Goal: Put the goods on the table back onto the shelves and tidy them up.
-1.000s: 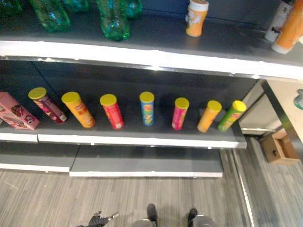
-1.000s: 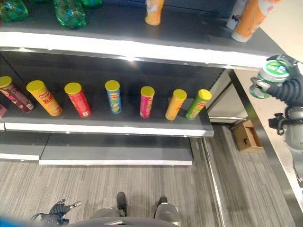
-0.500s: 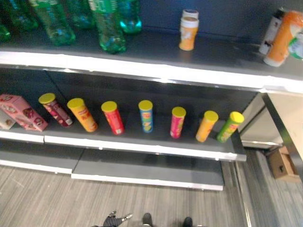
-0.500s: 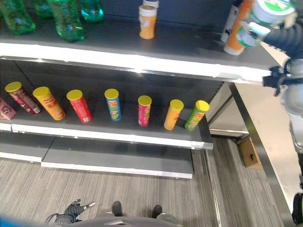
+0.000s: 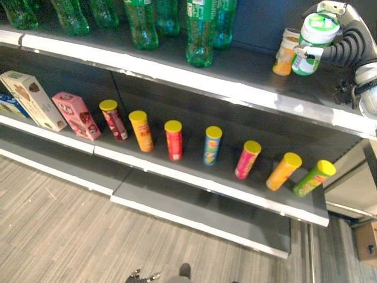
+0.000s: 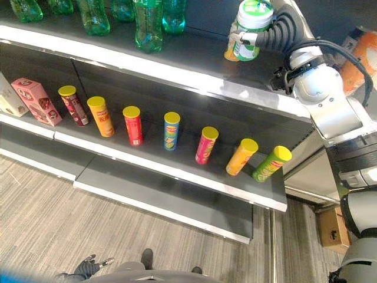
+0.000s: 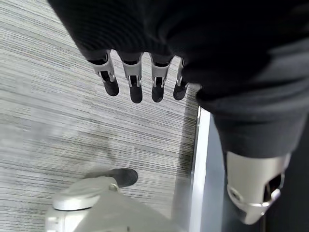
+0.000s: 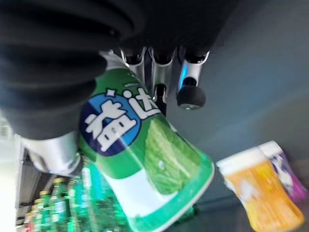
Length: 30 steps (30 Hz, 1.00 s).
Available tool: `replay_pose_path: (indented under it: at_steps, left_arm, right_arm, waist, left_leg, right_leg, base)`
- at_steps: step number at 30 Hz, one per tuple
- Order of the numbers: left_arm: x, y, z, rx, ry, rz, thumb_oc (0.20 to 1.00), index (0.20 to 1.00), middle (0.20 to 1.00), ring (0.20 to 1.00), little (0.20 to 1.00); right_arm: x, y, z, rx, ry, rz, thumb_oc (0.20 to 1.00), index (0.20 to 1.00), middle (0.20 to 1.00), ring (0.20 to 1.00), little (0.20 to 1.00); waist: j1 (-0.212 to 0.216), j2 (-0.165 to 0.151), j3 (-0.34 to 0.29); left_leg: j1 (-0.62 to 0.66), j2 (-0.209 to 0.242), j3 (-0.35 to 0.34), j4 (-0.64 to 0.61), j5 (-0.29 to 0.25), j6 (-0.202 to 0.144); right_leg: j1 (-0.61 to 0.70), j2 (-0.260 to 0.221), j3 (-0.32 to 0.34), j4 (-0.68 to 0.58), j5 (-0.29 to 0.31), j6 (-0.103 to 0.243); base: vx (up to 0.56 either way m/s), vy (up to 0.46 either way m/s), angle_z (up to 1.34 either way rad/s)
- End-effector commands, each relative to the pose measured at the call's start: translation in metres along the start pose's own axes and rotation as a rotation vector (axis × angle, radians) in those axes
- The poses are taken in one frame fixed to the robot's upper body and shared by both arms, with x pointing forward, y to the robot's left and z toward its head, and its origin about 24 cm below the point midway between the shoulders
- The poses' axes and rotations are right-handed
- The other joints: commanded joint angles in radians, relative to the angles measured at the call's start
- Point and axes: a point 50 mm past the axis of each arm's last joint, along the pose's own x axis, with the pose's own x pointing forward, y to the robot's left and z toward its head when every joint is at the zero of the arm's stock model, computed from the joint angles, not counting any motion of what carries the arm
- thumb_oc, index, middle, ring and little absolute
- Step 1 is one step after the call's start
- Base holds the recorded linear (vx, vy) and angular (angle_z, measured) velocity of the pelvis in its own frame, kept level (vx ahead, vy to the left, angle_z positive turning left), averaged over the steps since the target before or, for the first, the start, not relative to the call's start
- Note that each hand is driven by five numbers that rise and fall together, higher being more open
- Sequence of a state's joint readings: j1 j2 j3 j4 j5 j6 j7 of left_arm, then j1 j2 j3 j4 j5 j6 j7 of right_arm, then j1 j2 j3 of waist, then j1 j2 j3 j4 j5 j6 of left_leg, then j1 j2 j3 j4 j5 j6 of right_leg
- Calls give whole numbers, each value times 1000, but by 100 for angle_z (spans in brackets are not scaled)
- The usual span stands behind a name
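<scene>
My right hand (image 6: 272, 35) is shut on a green-and-white tub (image 6: 251, 26) and holds it just above the upper shelf (image 6: 177, 66), near its right part. In the right wrist view the tub (image 8: 145, 164) lies tilted under the fingers (image 8: 189, 93). An orange tub (image 6: 230, 52) stands on the shelf right beside the held one, with a purple-labelled one (image 8: 288, 170) behind it. My left hand (image 7: 135, 82) hangs low over the floor with straight fingers and holds nothing.
Several green bottles (image 6: 147, 23) stand on the upper shelf to the left. On the lower shelf (image 6: 177, 171) is a row of yellow-lidded chip tubes (image 6: 171, 130), with a pink box (image 6: 36, 101) at its left. An orange pack (image 6: 364, 53) sits far right. A cardboard box (image 6: 333, 229) is on the floor.
The camera has swung and the whole picture has shifted. My right hand has carried the green tub up from beside the shelf and leftward over the upper shelf, next to the orange tub.
</scene>
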<state>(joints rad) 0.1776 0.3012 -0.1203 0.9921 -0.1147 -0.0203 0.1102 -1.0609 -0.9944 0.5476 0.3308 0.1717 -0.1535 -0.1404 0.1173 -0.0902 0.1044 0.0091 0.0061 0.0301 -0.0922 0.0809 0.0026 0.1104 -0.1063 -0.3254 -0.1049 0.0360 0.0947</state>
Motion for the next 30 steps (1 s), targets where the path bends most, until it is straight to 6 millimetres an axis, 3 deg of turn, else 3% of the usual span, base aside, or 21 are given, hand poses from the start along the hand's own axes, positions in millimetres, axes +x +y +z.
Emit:
replay_pose_path:
  at_steps: [1,10,30]
  left_arm:
    - [5,13,23,4,-80,18,1000,1000,1000,1000,1000]
    - [7,8,25,23,-71,19,1000,1000,1000,1000,1000]
    - [7,5,27,22,-84,-1,1000,1000,1000,1000,1000]
  right_arm:
    - [3,-28,6,-59,-16,-58,200,200,200,200,200]
    - [1,-18,-15,47,81,-50,200,200,200,200,200]
    - [-5,-7,-30,116,150,0,200,200,200,200,200]
  waist:
    - [29,-12,3]
    - [28,-15,2]
    - [24,-31,15]
  left_leg:
    - [52,12,-23,5,-154,-38]
    - [48,9,-37,5,-153,-39]
    - [42,12,-33,5,-155,-39]
  right_leg:
    - [28,10,-15,18,-135,-2]
    - [30,6,-30,18,-135,-1]
    - [19,5,-26,18,-132,-2]
  base:
    - [-4,4,22]
    - [-2,3,4]
    - [0,1,0]
